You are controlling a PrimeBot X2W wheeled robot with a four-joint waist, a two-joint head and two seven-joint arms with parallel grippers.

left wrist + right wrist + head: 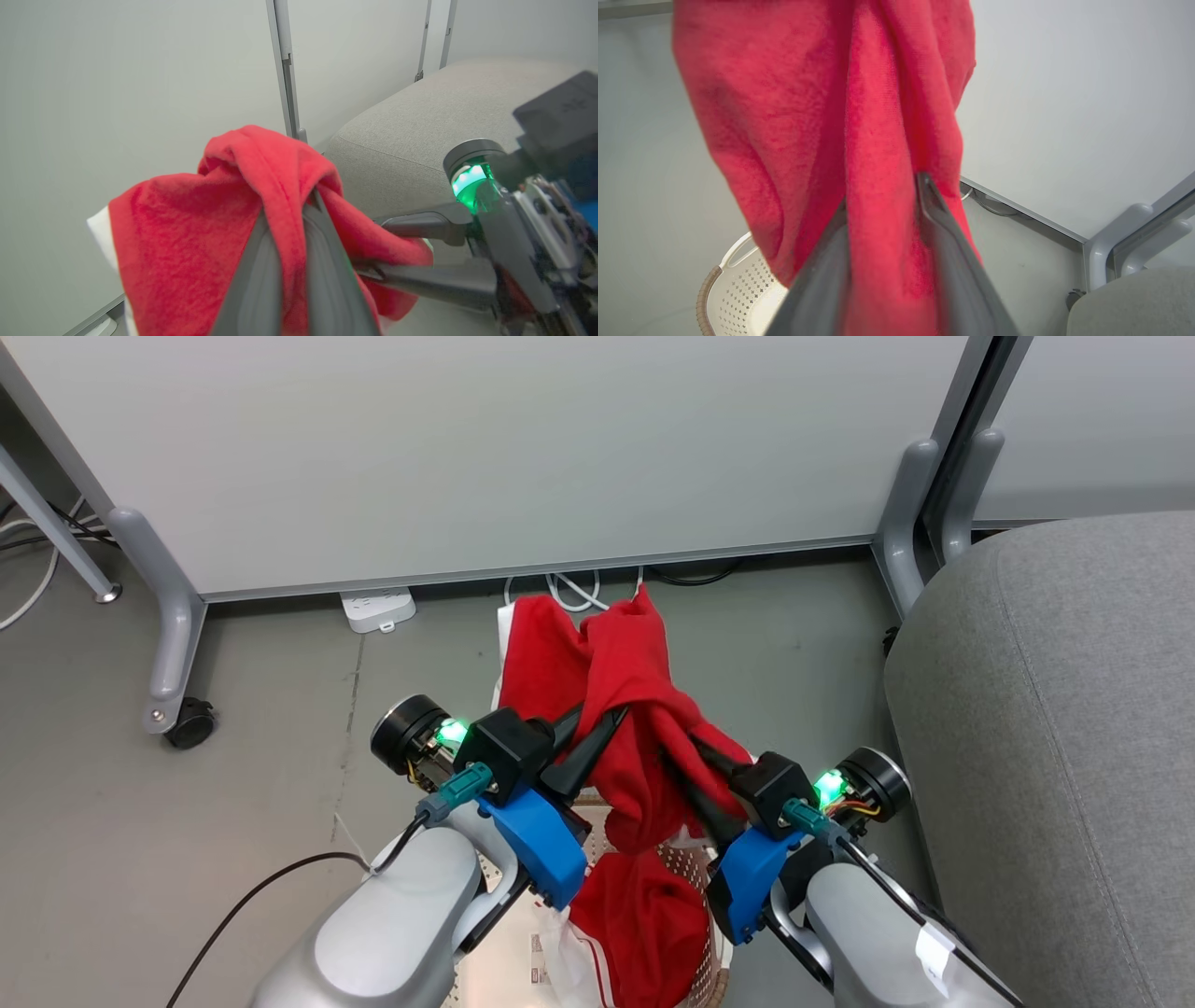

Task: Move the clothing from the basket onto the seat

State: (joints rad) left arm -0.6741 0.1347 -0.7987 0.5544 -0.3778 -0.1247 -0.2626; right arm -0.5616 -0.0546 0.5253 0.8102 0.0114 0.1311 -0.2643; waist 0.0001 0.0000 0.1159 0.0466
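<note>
The red clothing (625,691) hangs bunched in the air above the basket (689,870), a cream perforated tub low between my arms. My left gripper (597,717) is shut on a fold of it; in the left wrist view its fingers (289,205) pinch the clothing (187,233). My right gripper (693,761) has its fingers apart on either side of another fold, and the clothing (808,116) fills the gap at the right gripper (882,191). More red fabric (644,924) trails down into the basket (738,289). The grey seat (1055,709) stands to the right.
White partition panels (485,448) on grey legs close off the far side, with a castor (191,723) at the left. A white power strip (378,609) and cables lie at their foot. A black cable (261,887) crosses the grey floor at lower left.
</note>
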